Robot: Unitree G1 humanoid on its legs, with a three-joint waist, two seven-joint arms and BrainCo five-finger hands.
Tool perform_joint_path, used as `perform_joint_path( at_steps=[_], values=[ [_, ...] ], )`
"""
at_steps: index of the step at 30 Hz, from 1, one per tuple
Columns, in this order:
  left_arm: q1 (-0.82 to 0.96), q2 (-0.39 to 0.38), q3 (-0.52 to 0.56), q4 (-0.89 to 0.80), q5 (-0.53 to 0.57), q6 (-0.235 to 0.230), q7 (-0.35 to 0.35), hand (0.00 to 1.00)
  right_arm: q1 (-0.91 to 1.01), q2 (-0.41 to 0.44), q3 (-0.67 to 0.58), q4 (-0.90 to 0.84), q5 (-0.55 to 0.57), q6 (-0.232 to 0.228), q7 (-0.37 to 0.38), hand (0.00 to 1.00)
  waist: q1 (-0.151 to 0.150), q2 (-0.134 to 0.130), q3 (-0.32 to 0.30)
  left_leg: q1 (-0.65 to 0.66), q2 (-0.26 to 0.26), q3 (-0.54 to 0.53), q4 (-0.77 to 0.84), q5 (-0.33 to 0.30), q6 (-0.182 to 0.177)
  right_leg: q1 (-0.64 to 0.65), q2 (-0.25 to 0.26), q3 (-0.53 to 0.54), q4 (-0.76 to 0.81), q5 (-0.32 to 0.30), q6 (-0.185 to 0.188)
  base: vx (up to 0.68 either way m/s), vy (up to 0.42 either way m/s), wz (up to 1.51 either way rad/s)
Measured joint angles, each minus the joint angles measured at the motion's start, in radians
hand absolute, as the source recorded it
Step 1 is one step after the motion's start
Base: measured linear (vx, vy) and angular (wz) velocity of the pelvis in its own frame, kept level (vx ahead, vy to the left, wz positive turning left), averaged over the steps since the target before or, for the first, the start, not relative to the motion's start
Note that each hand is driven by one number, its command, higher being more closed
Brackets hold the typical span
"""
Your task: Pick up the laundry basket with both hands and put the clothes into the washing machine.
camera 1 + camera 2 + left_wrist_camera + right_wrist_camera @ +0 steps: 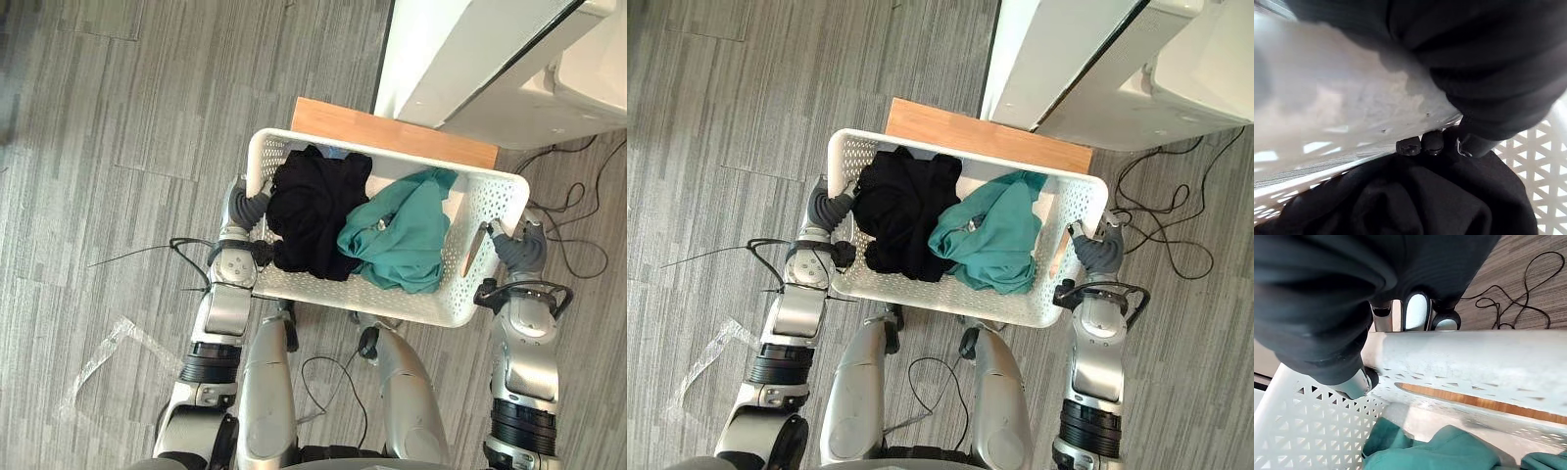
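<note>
A white perforated laundry basket (483,196) hangs in front of me between both arms, holding a black garment (312,215) on its left and a teal garment (404,235) on its right. My left hand (249,208) grips the basket's left end, its dark fingertips (1422,143) hooked over the rim next to the black cloth. On the opposite end, my right hand (514,247) clamps the rim (1474,357), thumb (1359,382) inside the wall and fingers outside. The washing machine (490,59) stands at the upper right, white, just beyond the basket.
A low wooden board (392,132) lies under the basket's far edge, in front of the machine. Black cables (568,215) trail on the grey plank floor to the right. A clear plastic scrap (103,357) lies on the floor at lower left.
</note>
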Motion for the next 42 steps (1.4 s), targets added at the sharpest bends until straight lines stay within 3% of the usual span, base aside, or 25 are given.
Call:
perform_joint_path(
  at_steps=[7, 13, 17, 19, 21, 22, 23, 24, 26, 27, 29, 30, 31, 32, 33, 34, 35, 36, 37, 39, 42],
  values=[
    [0.124, -0.021, 0.004, -0.096, -0.147, -0.026, 0.052, 1.0, 0.044, -0.002, 0.039, 0.015, 0.094, -0.049, -0.023, 1.0, 0.0, 0.022, -0.014, 0.134, -0.002, -0.003, -0.003, -0.023, -0.013, 0.103, -0.016, -0.004, 0.076, -0.07, 0.002, 0.04, -0.025, 0.07],
    [0.293, -0.023, 0.003, -0.13, -0.233, -0.07, 0.054, 1.0, 0.073, -0.017, 0.077, 0.096, 0.147, -0.109, -0.016, 1.0, -0.001, 0.051, -0.119, 0.272, -0.021, -0.045, -0.043, -0.032, -0.036, 0.211, -0.032, -0.031, 0.161, -0.164, -0.005, 0.09, -0.075, 0.25],
    [0.317, -0.023, -0.04, -0.131, -0.25, -0.074, 0.05, 1.0, 0.109, -0.043, 0.047, 0.109, 0.167, -0.123, -0.016, 1.0, -0.008, 0.05, -0.172, 0.314, -0.047, -0.114, -0.165, 0.062, -0.057, 0.253, -0.068, -0.129, 0.18, -0.2, -0.031, 0.03, -0.118, 0.65],
    [0.322, -0.024, -0.047, -0.131, -0.251, -0.074, 0.047, 1.0, 0.116, -0.038, 0.035, 0.12, 0.185, -0.123, -0.013, 1.0, -0.013, 0.037, -0.199, 0.345, -0.049, -0.112, -0.233, 0.115, -0.056, 0.267, -0.084, -0.169, 0.153, -0.195, -0.045, -0.02, -0.12, 0.59],
    [0.339, -0.017, -0.042, -0.131, -0.251, -0.08, 0.041, 1.0, 0.123, -0.031, 0.038, 0.12, 0.186, -0.125, -0.002, 1.0, -0.034, 0.036, -0.207, 0.354, 0.0, -0.078, 0.055, -0.033, -0.02, 0.315, -0.078, -0.201, 0.14, -0.187, -0.059, -0.05, -0.107, 0.39],
    [0.353, -0.016, -0.04, -0.132, -0.251, -0.086, 0.033, 1.0, 0.132, -0.031, 0.039, 0.121, 0.186, -0.127, 0.004, 1.0, -0.037, 0.036, -0.215, 0.375, 0.011, -0.083, 0.113, -0.057, -0.03, 0.325, -0.072, -0.2, 0.134, -0.185, -0.062, -0.11, -0.03, -0.03],
    [0.386, -0.018, -0.042, -0.132, -0.253, -0.097, 0.02, 1.0, 0.157, -0.028, 0.041, 0.123, 0.186, -0.133, 0.015, 1.0, -0.038, 0.042, -0.246, 0.423, 0.025, -0.114, 0.191, -0.091, -0.082, 0.335, -0.048, -0.19, 0.114, -0.172, -0.063, -0.08, 0.023, -0.28],
    [0.408, -0.018, -0.043, -0.132, -0.254, -0.104, 0.008, 1.0, 0.171, -0.026, 0.041, 0.132, 0.19, -0.143, 0.025, 1.0, -0.042, 0.046, -0.269, 0.462, 0.027, -0.144, 0.214, -0.107, -0.111, 0.335, -0.031, -0.183, 0.099, -0.158, -0.061, -0.11, 0.069, -0.33],
    [0.439, -0.017, -0.046, -0.132, -0.254, -0.11, -0.004, 1.0, 0.195, -0.011, 0.04, 0.155, 0.193, -0.156, 0.038, 1.0, -0.069, 0.054, -0.306, 0.55, 0.016, -0.202, 0.15, -0.154, -0.142, 0.309, 0.004, -0.157, 0.062, -0.104, -0.054, -0.15, 0.128, -0.36],
    [0.44, -0.016, -0.046, -0.132, -0.254, -0.11, -0.009, 1.0, 0.196, -0.004, 0.037, 0.16, 0.193, -0.155, 0.039, 1.0, -0.07, 0.051, -0.309, 0.559, 0.01, -0.2, 0.114, -0.18, -0.138, 0.292, 0.006, -0.148, 0.054, -0.083, -0.055, -0.29, 0.231, -0.61],
    [0.44, -0.016, -0.046, -0.126, -0.254, -0.11, -0.013, 1.0, 0.195, 0.006, 0.029, 0.159, 0.192, -0.154, 0.039, 1.0, -0.07, 0.05, -0.31, 0.59, -0.02, -0.167, 0.02, -0.246, -0.064, 0.239, 0.005, -0.106, 0.024, -0.007, -0.052, -0.36, 0.268, -0.7],
    [0.44, -0.017, -0.046, -0.116, -0.254, -0.11, -0.014, 1.0, 0.202, 0.01, 0.029, 0.159, 0.192, -0.152, 0.038, 1.0, -0.071, 0.048, -0.309, 0.598, -0.052, -0.132, -0.053, -0.269, -0.021, 0.216, -0.003, -0.073, -0.017, 0.061, -0.044, -0.44, 0.323, -0.56],
    [0.44, -0.017, -0.052, -0.113, -0.254, -0.11, -0.014, 1.0, 0.212, 0.012, 0.029, 0.157, 0.192, -0.153, 0.034, 1.0, -0.078, 0.043, -0.306, 0.599, -0.08, -0.113, -0.082, -0.282, -0.002, 0.21, -0.017, -0.052, -0.056, 0.113, -0.032, -0.46, 0.347, -0.58],
    [0.44, -0.009, -0.058, -0.101, -0.251, -0.11, -0.016, 1.0, 0.238, 0.023, 0.034, 0.152, 0.19, -0.153, 0.026, 1.0, -0.085, 0.017, -0.297, 0.578, -0.137, -0.093, -0.062, -0.275, 0.019, 0.216, -0.044, -0.008, -0.128, 0.201, -0.001, -0.49, 0.368, -0.58],
    [0.441, -0.006, -0.051, -0.085, -0.25, -0.11, -0.016, 1.0, 0.265, 0.022, 0.052, 0.138, 0.188, -0.153, 0.023, 1.0, -0.082, 0.016, -0.297, 0.543, -0.158, -0.05, -0.025, -0.269, 0.064, 0.221, -0.046, 0.04, -0.22, 0.32, 0.105, -0.4, 0.274, -0.6],
    [0.441, -0.007, -0.042, -0.08, -0.25, -0.11, -0.016, 1.0, 0.267, 0.02, 0.065, 0.136, 0.186, -0.152, 0.023, 1.0, -0.078, 0.024, -0.287, 0.532, -0.159, -0.026, -0.014, -0.265, 0.079, 0.214, -0.054, 0.051, -0.202, 0.325, 0.138, -0.5, 0.302, -0.81],
    [0.45, -0.008, -0.033, -0.076, -0.25, -0.11, -0.016, 1.0, 0.271, 0.018, 0.089, 0.136, 0.184, -0.149, 0.02, 1.0, -0.074, 0.034, -0.264, 0.535, -0.156, 0.022, -0.011, -0.252, 0.107, 0.173, -0.08, 0.024, 0.056, 0.159, 0.043, -0.48, 0.26, -0.79],
    [0.462, -0.007, -0.031, -0.077, -0.25, -0.11, -0.016, 1.0, 0.284, 0.019, 0.102, 0.136, 0.184, -0.149, 0.021, 1.0, -0.07, 0.036, -0.263, 0.536, -0.152, 0.045, -0.013, -0.24, 0.122, 0.159, -0.105, 0.009, 0.266, 0.032, 0.018, -0.52, 0.269, -0.92],
    [0.48, -0.007, -0.026, -0.083, -0.25, -0.11, -0.017, 1.0, 0.294, 0.021, 0.119, 0.134, 0.184, -0.15, 0.021, 1.0, -0.058, 0.033, -0.264, 0.535, -0.15, 0.066, -0.016, -0.223, 0.13, 0.176, -0.132, -0.001, 0.482, -0.075, 0.034, -0.43, 0.188, -0.62],
    [0.508, -0.007, -0.021, -0.096, -0.252, -0.111, -0.018, 1.0, 0.297, 0.021, 0.129, 0.135, 0.184, -0.151, 0.024, 1.0, -0.055, 0.012, -0.275, 0.519, -0.157, 0.091, -0.03, -0.187, 0.144, 0.241, -0.167, 0.004, 0.67, -0.165, 0.056, -0.32, 0.055, -0.44],
    [0.554, -0.003, 0.004, -0.132, -0.258, -0.111, -0.02, 1.0, 0.288, 0.028, 0.144, 0.16, 0.184, -0.156, 0.036, 1.0, -0.039, -0.039, -0.318, 0.45, -0.182, 0.142, -0.094, -0.101, 0.157, 0.407, -0.197, 0.014, 0.703, -0.246, 0.149, -0.29, -0.051, -0.4]
  ],
)
